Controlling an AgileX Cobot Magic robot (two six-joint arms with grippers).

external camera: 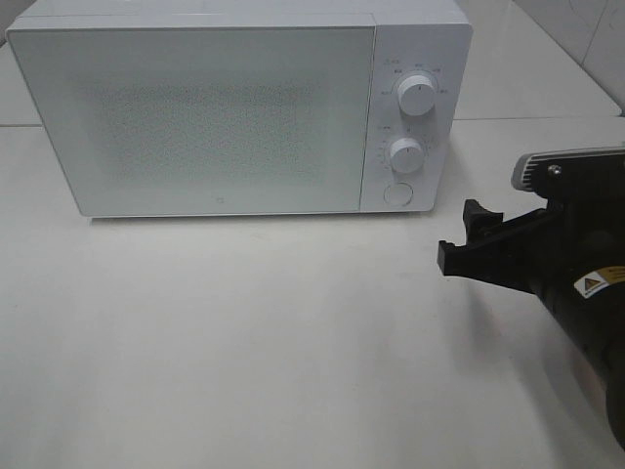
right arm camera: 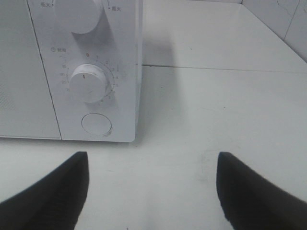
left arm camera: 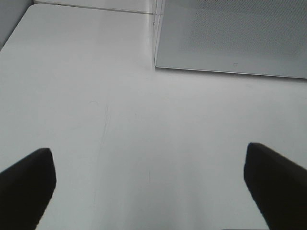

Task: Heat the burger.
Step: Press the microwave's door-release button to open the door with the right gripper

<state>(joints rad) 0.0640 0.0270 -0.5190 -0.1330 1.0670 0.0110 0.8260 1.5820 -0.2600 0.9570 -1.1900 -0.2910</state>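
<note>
White tabletop [external camera: 244, 342], tiled wall behind. At the back sits a boxy white microwave oven [external camera: 225, 107], its frosted speckled door [external camera: 195, 117] shut. The control strip on its right carries an upper round white dial [external camera: 418, 94], a lower round white dial [external camera: 405, 153] and a flat round push button [external camera: 397, 193] at the bottom.

No burger shows in any view. None is on the visible table, and the door pane is opaque, so it is possibly inside; cannot confirm.

Just off the oven's front right corner hovers the black two-finger right gripper [external camera: 461, 236], near the button and lower dial, touching nothing. Its jaws are spread wide and empty. The black left gripper [left arm camera: 151, 187] hangs over bare table off the front left corner, also spread and empty.

Read: the right arm is approaching the controls. Next move needs the fingers narrowed, then either a square push on the button or a pinch across the lower dial and a twist. Left arm has no job for now.
</note>
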